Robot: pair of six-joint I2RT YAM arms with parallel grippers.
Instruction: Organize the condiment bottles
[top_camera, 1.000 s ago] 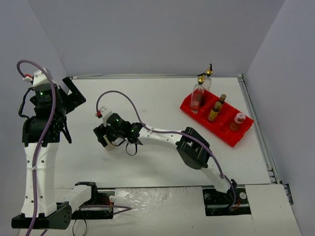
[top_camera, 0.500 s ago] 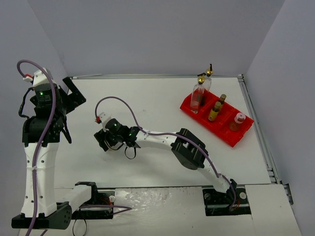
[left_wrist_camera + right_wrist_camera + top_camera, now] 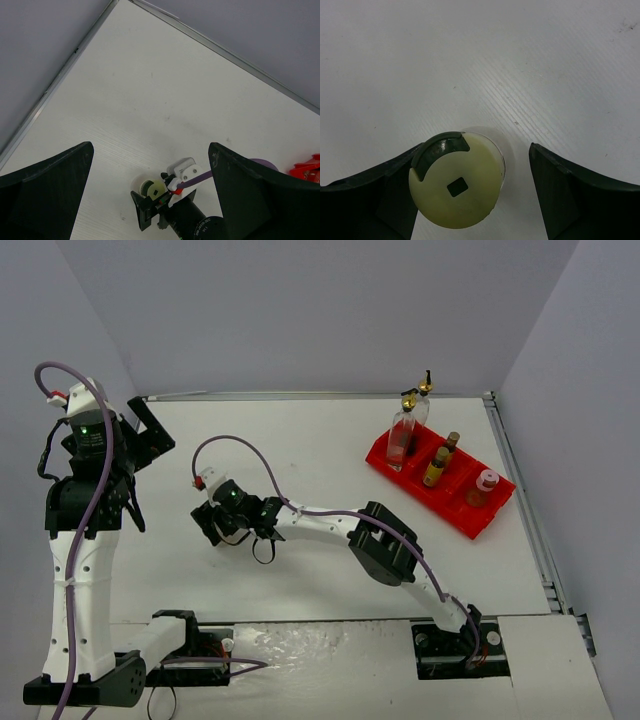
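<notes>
A squat cream bottle (image 3: 455, 187) with a dark-slotted lid stands on the white table between the fingers of my right gripper (image 3: 476, 160). The gripper is open: its left finger (image 3: 380, 190) touches the bottle and its right finger (image 3: 575, 190) stands apart from it. The top view shows this gripper (image 3: 213, 528) at the table's left-centre. My left gripper (image 3: 153, 436) is open, empty and raised at the far left, and its wrist view looks down on the cream bottle (image 3: 148, 189). Two tall glass bottles (image 3: 404, 432), two amber bottles (image 3: 437, 466) and a pink bottle (image 3: 486, 483) stand in the tray.
The red compartmented tray (image 3: 455, 510) lies at the back right, near the right wall. The right arm's elbow (image 3: 385, 543) stretches across the middle of the table. Grey walls close the table at the back and both sides.
</notes>
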